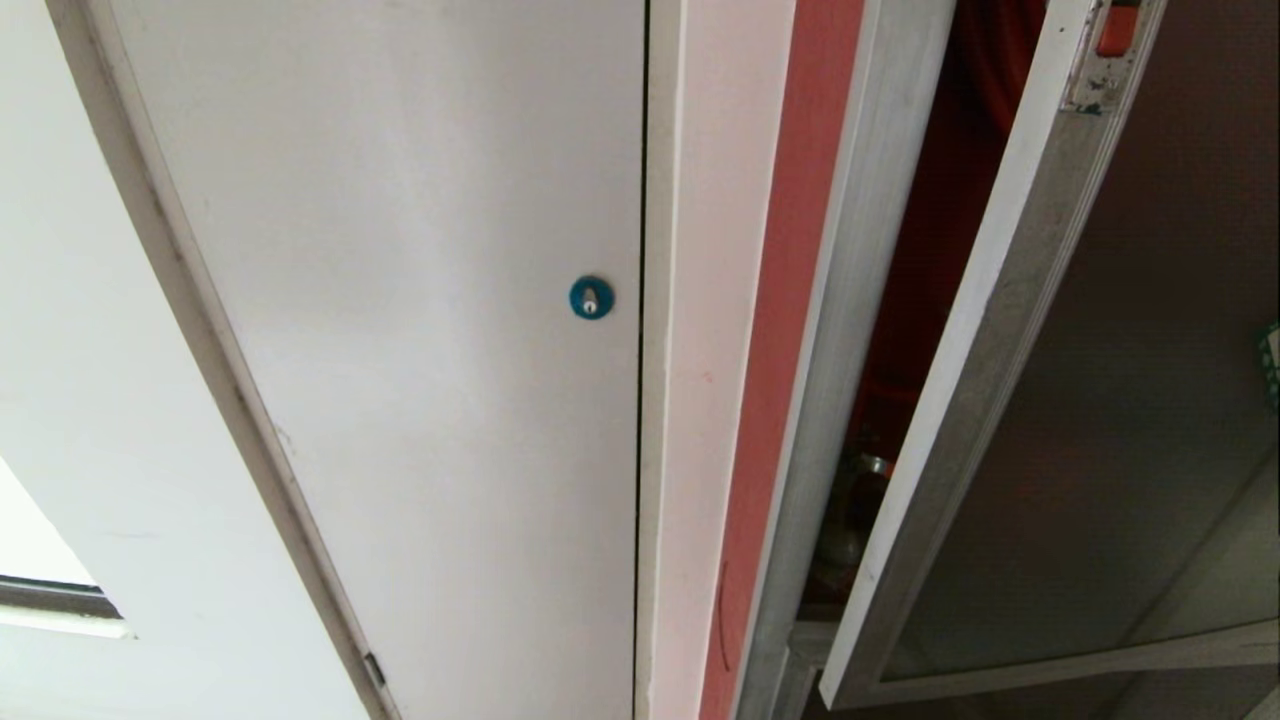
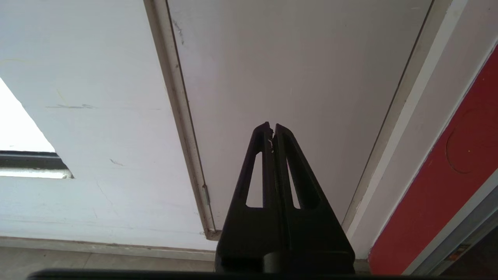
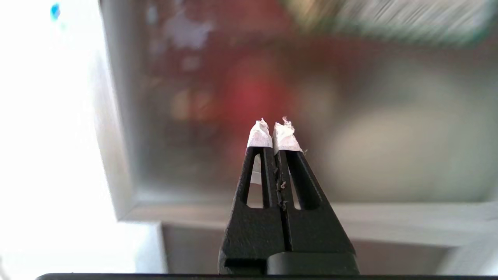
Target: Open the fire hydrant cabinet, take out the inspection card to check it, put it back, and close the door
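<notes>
The fire hydrant cabinet (image 1: 842, 330) stands at the right with its silver frame, and dark red shows inside through a gap (image 1: 935, 240). The door (image 1: 1150, 400), dark glass in a silver frame, hangs ajar with a red latch (image 1: 1118, 28) near its top. A green-edged sticker (image 1: 1271, 366) peeks in at the right edge. The inspection card is out of view. My right gripper (image 3: 273, 125) is shut and empty, its tips wrapped in white tape, facing a blurred silver-framed panel with red and pale shapes behind. My left gripper (image 2: 272, 126) is shut and empty, parked low before the white door. Neither arm shows in the head view.
A plain white door (image 1: 400, 330) with a round blue lock (image 1: 591, 297) fills the left and middle. A red painted strip (image 1: 790, 300) runs between its frame and the cabinet. A bright window opening (image 1: 30, 540) sits at the far left, and the floor edge (image 2: 97, 256) lies below.
</notes>
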